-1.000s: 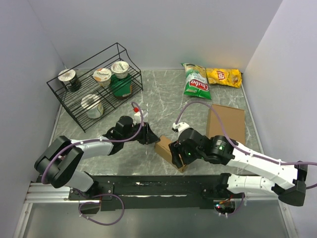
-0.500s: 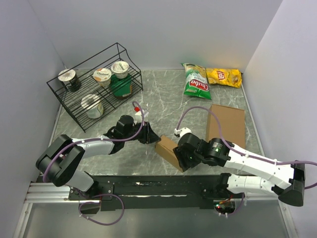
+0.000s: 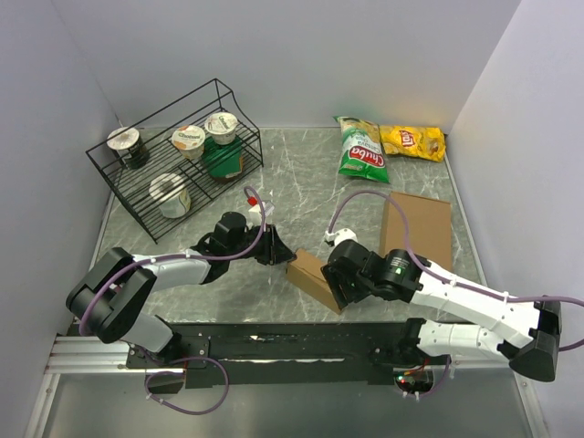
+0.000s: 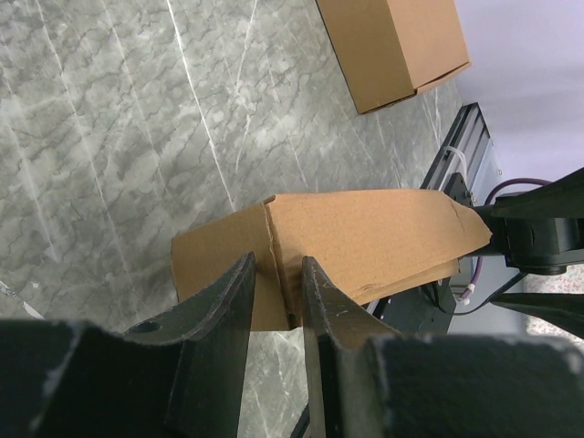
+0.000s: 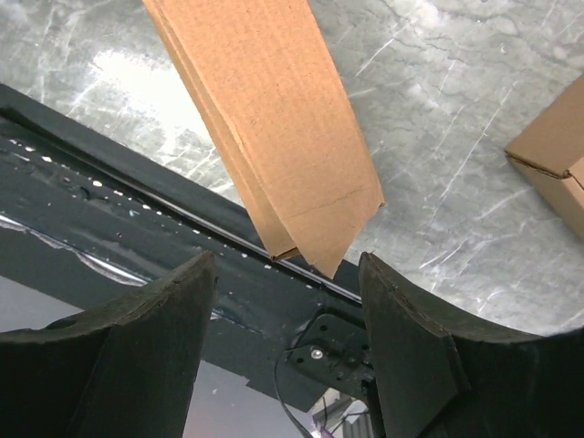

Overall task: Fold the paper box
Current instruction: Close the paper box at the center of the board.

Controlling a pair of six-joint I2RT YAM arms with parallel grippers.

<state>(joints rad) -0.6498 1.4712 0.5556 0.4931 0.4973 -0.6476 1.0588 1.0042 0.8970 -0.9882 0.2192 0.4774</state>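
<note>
One paper box (image 3: 313, 276) sits btm-ctr of top view on grey marbled table (image 3: 301, 173) w/ pale walls (image 3: 365, 55); left gripper (image 4: 276, 278) pinches its edge, right gripper (image 5: 285, 265) spread wide at other end.

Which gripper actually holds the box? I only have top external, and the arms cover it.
Observer: Left wrist view shows the left gripper pinched shut on a raised fold of the paper box.
Operator: And the right?
Observer: Right wrist view shows the right gripper open, its fingers on either side of the box's pointed end, neither touching it.
Operator: That end flat?
Observer: No, it has depth, with a loose flap, cut to a point.
</note>
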